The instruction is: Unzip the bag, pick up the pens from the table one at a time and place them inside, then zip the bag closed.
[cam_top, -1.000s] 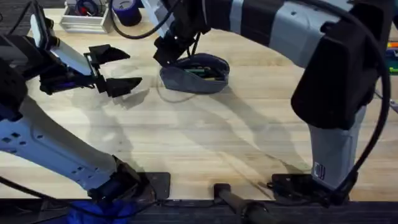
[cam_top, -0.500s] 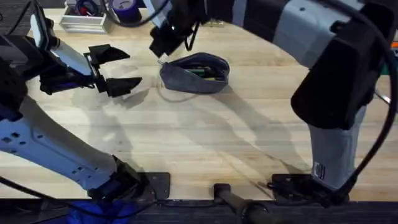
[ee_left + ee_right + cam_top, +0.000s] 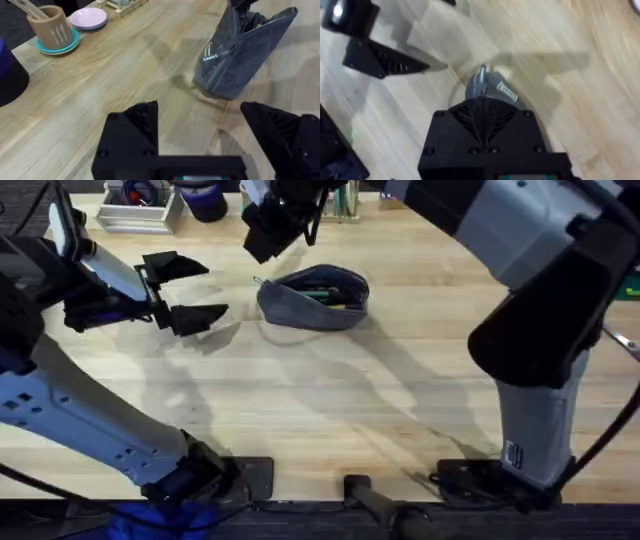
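Left fingers (image 3: 190,291) are spreading wide over the desk (image 3: 330,400) beside the unzipped bag (image 3: 313,297); right fingers (image 3: 262,232) are pressing closed above it.

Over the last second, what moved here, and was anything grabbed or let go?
The right end effector lifted off the bag's left end and drew back toward the table's far edge, fingers shut and empty. The bag stayed put, still unzipped with pens inside. The left end effector stayed open beside it.
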